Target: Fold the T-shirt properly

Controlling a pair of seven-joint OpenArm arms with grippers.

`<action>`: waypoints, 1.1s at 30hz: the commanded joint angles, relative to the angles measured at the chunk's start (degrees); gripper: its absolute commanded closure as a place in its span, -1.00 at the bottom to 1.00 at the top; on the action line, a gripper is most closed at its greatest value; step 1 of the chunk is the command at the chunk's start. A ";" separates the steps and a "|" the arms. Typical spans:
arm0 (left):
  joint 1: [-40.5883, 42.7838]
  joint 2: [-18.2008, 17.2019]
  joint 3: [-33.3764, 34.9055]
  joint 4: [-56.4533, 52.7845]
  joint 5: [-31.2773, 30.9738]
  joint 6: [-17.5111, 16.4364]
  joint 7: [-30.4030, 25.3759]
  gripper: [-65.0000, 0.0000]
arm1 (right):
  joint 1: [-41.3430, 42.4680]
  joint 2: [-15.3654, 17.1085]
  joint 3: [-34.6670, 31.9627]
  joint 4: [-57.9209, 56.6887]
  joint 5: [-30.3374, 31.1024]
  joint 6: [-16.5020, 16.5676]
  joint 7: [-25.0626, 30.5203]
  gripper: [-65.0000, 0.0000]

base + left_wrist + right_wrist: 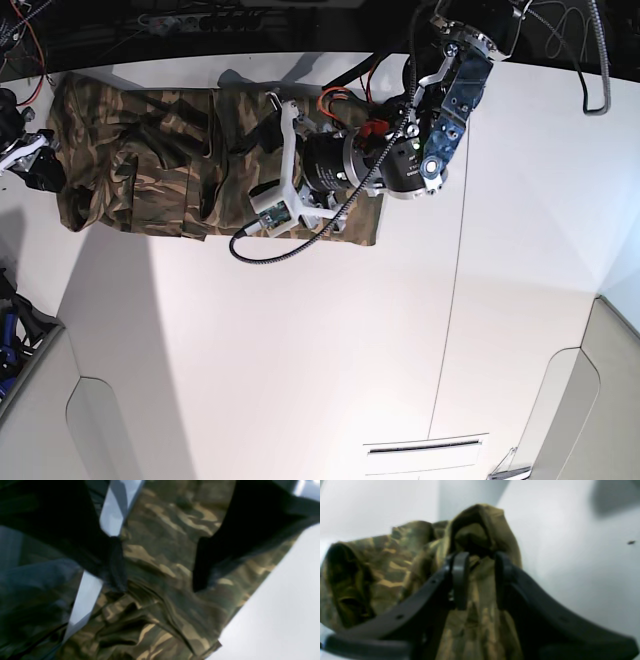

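No text, label, brand, number or sign can be read in any view; a small green board [276,213] on the left arm is too small to make out.

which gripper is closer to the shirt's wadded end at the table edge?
Right. The right gripper has its fingers partly open near the bunched end of the T-shirt. The left gripper hangs over the shirt's other end, fingers apart.

Right claw [478,580] partly open (left claw [160,562] spread wide).
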 commanded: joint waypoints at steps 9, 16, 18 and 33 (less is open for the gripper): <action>-0.90 -2.05 -0.46 1.86 3.52 4.68 -1.03 0.40 | 0.42 1.11 0.42 -0.74 -3.08 -0.92 2.32 -0.33; -0.90 -2.99 -0.46 1.81 3.52 5.22 -1.11 0.40 | 0.37 2.23 0.42 -5.25 2.27 -0.81 1.44 -0.32; -0.87 -2.99 -0.46 1.81 3.56 5.22 -1.29 0.40 | 0.39 2.36 0.94 -4.76 5.44 -0.79 0.48 -0.32; -0.63 -4.55 -0.44 1.79 2.97 5.44 -1.49 0.40 | 0.26 2.75 3.54 -3.93 4.22 0.33 -1.92 -0.32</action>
